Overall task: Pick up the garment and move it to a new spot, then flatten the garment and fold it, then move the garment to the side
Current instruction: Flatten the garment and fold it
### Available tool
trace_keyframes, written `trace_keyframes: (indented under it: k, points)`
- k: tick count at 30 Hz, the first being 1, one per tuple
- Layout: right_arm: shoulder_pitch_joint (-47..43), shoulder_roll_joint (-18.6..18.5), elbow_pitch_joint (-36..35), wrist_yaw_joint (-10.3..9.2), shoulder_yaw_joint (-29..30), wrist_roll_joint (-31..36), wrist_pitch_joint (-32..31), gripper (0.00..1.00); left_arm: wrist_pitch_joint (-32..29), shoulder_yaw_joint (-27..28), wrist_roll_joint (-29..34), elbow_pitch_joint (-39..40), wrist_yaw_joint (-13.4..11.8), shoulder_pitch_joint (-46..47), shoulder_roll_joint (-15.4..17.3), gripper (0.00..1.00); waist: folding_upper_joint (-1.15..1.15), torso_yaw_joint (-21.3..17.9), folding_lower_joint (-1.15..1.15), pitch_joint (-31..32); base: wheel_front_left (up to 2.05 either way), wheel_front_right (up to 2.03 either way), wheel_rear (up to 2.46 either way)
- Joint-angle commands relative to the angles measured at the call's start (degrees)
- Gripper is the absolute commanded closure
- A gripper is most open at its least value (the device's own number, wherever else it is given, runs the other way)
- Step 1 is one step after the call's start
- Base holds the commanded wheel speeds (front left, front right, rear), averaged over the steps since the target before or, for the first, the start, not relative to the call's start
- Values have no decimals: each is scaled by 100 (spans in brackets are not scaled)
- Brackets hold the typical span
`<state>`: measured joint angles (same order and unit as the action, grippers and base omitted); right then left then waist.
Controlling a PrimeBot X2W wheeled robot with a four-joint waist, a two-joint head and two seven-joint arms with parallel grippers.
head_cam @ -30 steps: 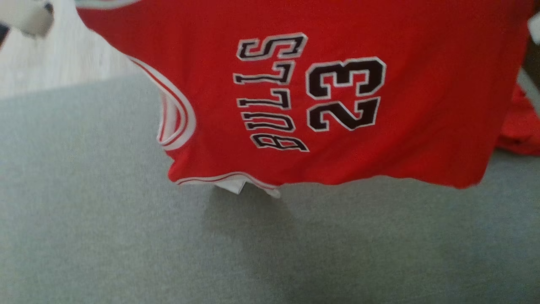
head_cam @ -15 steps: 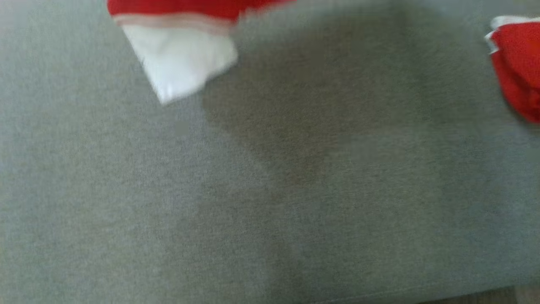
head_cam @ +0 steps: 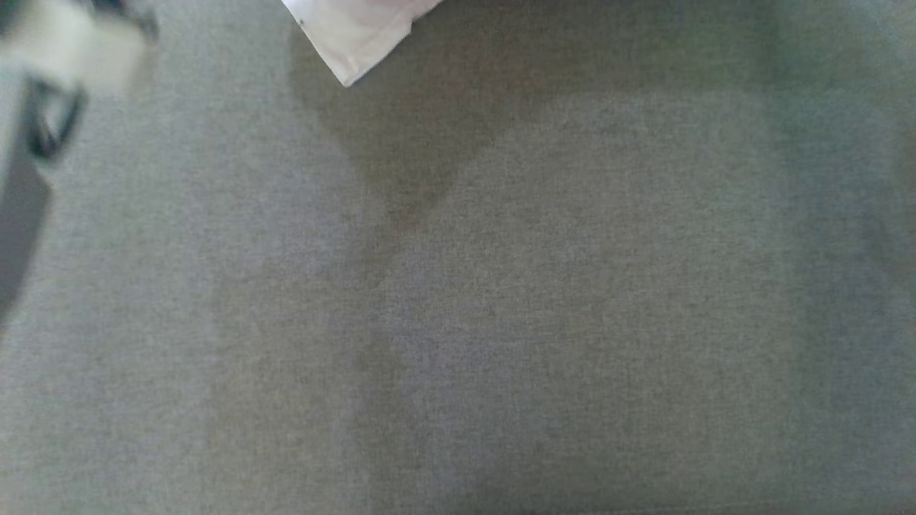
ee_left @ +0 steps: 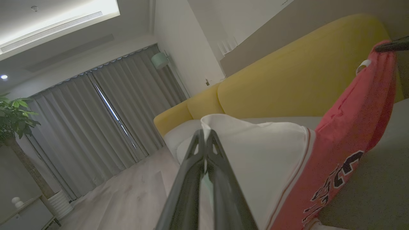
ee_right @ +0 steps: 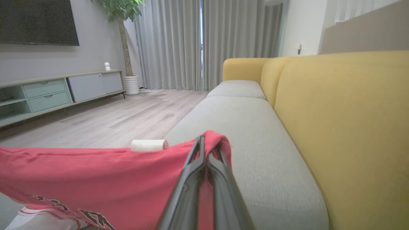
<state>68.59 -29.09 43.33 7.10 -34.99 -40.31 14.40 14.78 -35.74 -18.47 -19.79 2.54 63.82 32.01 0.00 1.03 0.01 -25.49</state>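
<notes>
The garment is a red jersey with black lettering and a white panel. In the left wrist view my left gripper (ee_left: 204, 135) is shut on the edge of the white panel, and the red part of the garment (ee_left: 351, 127) stretches away to the right. My right gripper (ee_right: 207, 142) is shut on a bunched red edge of the garment (ee_right: 96, 175), which hangs spread out to its left. In the head view a white corner of the garment (head_cam: 358, 36) hangs at the top edge above the grey sofa seat (head_cam: 501, 286).
A yellow sofa backrest (ee_right: 351, 127) runs along the grey seat (ee_right: 255, 153). Wood floor (ee_right: 127, 115), a low cabinet (ee_right: 48, 95), grey curtains (ee_right: 207, 41) and a potted plant (ee_right: 123, 12) lie beyond. A blurred pale arm part (head_cam: 71, 50) shows at the head view's top left.
The head camera has tilted: the jersey front that filled the upper view has slid out at the top, leaving one white corner. The red heap at the right has left the view.
</notes>
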Motion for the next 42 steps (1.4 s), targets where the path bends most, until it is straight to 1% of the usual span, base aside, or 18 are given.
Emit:
trace_keyframes:
  k: [1, 8, 10, 14, 18, 20, 21, 26, 32, 36, 42]
  points:
    - [-146, -138, -179, 39, 88, -81, 57, 100, 21, 344, -63, 240, -13, 120, 341, 100, 0, 16, -1, 113, 0, 0, 0]
    - [-1941, -502, -838, 39, 276, -611, 59, 100, 21, 733, -228, 1139, 78, -2268, 518, 100, 0, -29, -1, 711, 0, 0, 0]
    - [-2490, -582, -1037, 39, 359, -689, 59, 100, 21, 785, -191, 1319, 39, -2923, 551, 100, 0, -65, -1, 887, 0, 0, 0]
    - [-3488, -678, -1355, 39, 399, -775, 59, 100, 21, 916, -178, 1662, -103, -4115, 482, 100, 0, -135, -1, 1201, 0, 0, 0]
    - [-4250, -735, -1579, 39, 438, -794, 59, 100, 21, 1000, -91, 1851, -231, -5127, 394, 100, 0, -196, -1, 1465, 0, 0, 0]
    - [-4570, -772, -1670, 39, 445, -795, 60, 100, 21, 1031, -80, 1898, -269, -5564, 303, 100, 0, -216, -1, 1561, 0, 0, 0]
    - [-4883, -794, -1749, 39, 467, -810, 60, 100, 21, 1050, -55, 1928, -275, -5939, 228, 100, 0, -229, -1, 1645, 0, 0, 0]
    - [-5588, -876, -1902, 39, 534, -851, 54, 100, 21, 1115, -24, 1909, -183, -6558, 68, 100, 0, -200, -1, 1852, 0, 0, 0]
    - [-6151, -844, -2061, 39, 770, -806, 51, 100, 21, 1181, 11, 1925, -63, -6881, -82, 100, 0, -164, -1, 2003, 0, 0, 0]
    - [-6268, -756, -2081, 39, 930, -702, 32, 100, 21, 1191, 56, 1866, 32, -6834, -169, 100, 0, -147, -1, 2010, 0, 0, 0]
    - [-6122, -632, -2033, 39, 1066, -580, -109, 100, 21, 1088, 188, 1635, 195, -6305, -284, 100, 0, -89, -1, 1823, 0, 0, 0]
